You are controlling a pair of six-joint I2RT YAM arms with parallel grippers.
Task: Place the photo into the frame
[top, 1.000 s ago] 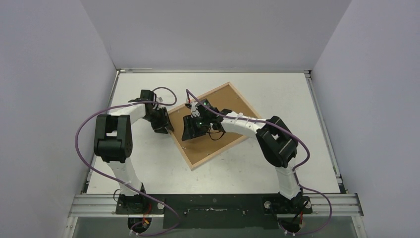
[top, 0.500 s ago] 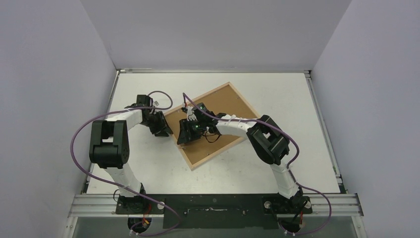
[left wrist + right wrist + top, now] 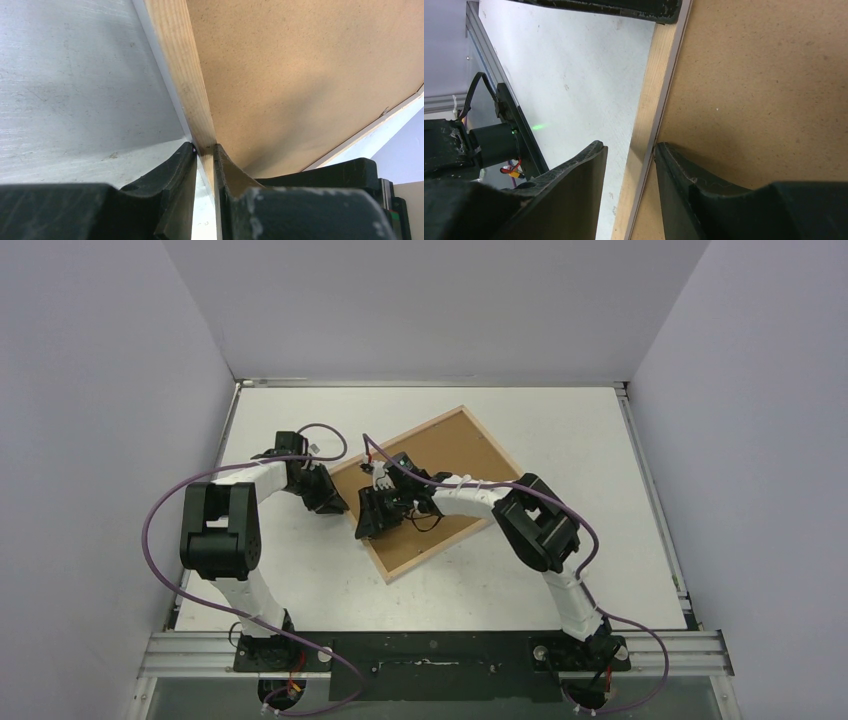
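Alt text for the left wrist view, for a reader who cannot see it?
The left gripper pinches the pale wood edge of the frame between its black fingers. The brown backing board fills the right, the grey-white table the left.

The white table (image 3: 560,580) spans the space between three pale walls, its top faintly scuffed and scratched in the wrist views. On it, near the middle, lies the frame (image 3: 420,554), back side up and turned at an angle to the table's edges. A plain brown backing board (image 3: 460,445) sits inside its pale wood rim.
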